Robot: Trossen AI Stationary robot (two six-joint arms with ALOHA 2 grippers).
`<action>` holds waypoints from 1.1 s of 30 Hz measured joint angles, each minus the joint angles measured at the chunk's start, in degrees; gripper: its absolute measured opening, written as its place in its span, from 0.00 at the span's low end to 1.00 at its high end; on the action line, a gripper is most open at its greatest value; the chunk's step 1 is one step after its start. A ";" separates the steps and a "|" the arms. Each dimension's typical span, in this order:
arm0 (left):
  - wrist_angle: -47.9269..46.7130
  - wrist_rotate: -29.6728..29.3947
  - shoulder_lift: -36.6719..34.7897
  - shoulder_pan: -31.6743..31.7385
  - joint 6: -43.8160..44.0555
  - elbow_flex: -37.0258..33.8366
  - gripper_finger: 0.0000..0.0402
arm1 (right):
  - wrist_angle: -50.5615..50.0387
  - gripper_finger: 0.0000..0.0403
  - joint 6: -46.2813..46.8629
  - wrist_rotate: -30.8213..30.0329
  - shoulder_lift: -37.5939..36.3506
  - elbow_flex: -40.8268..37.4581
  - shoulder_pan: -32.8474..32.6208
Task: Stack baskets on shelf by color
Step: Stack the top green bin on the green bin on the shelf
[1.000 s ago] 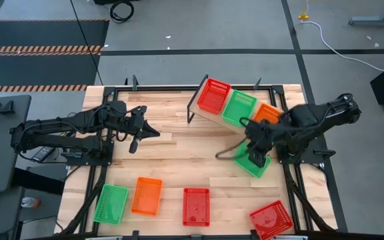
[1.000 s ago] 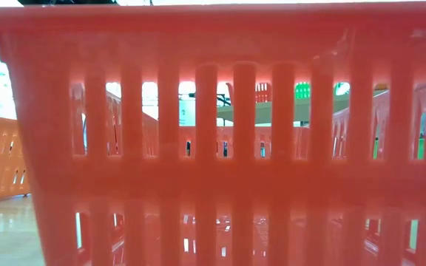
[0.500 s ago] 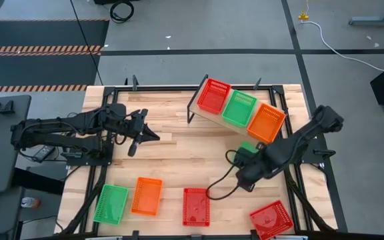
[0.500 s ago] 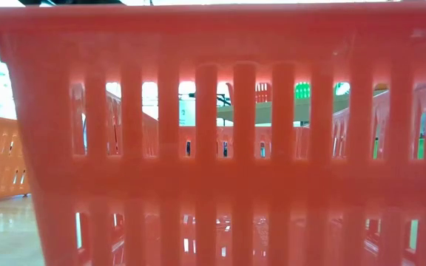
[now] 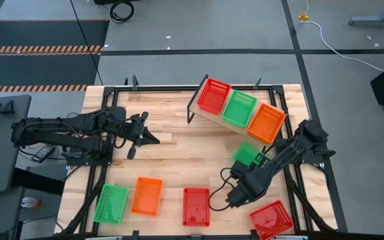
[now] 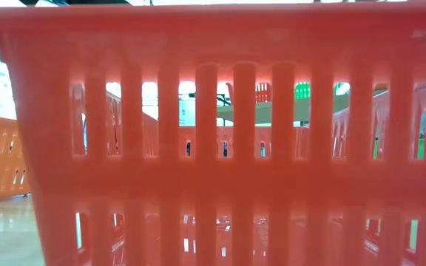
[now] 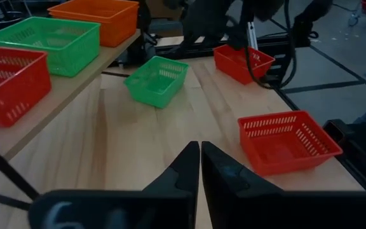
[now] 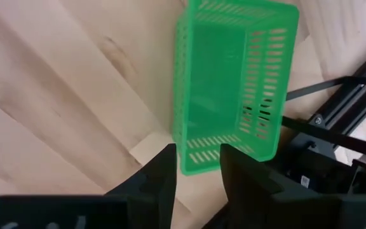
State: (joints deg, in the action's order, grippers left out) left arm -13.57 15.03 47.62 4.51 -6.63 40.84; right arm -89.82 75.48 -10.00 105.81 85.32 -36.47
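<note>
The shelf [image 5: 207,115] stands at the far right and carries a red [image 5: 213,95], a green [image 5: 239,107] and an orange basket [image 5: 267,122] side by side. A loose green basket [image 5: 247,153] rests on its bottom on the table in front of the shelf. My right gripper [image 5: 237,193] hovers on its near side, open and empty, and the right wrist view shows that basket [image 8: 227,76] beyond the gripper [image 8: 197,159]. My left gripper [image 5: 149,132] is shut and empty over the table's left-centre, also seen in its wrist view [image 7: 199,149].
Along the near edge lie a green basket [image 5: 111,203], an orange one [image 5: 147,197], a red one [image 5: 195,207] and another red one [image 5: 270,219]. A red basket wall [image 6: 213,133] fills the low view. Bare wood lies mid-table. The black frame [image 8: 335,89] runs right of the green basket.
My right arm has swung away from above the loose green basket toward the table's near edge, ending between that basket and the red baskets. The green basket, earlier half covered by the gripper, still lies partly covered on the table.
</note>
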 joint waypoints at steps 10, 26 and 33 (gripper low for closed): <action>-0.09 0.00 0.00 -1.48 0.00 0.00 0.05 | 2.47 0.49 6.09 -2.45 2.93 0.00 -4.66; 4.11 -0.01 0.00 -1.79 -0.57 0.00 0.06 | 0.30 0.54 30.55 0.84 2.93 -0.02 -14.84; 9.17 -0.06 0.00 -1.77 -5.98 0.00 0.08 | -0.17 0.50 14.00 0.39 2.93 -0.15 -14.97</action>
State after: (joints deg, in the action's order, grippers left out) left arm -4.41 14.96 47.62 2.74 -12.62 40.84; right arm -89.99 89.48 -9.61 108.75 85.17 -51.44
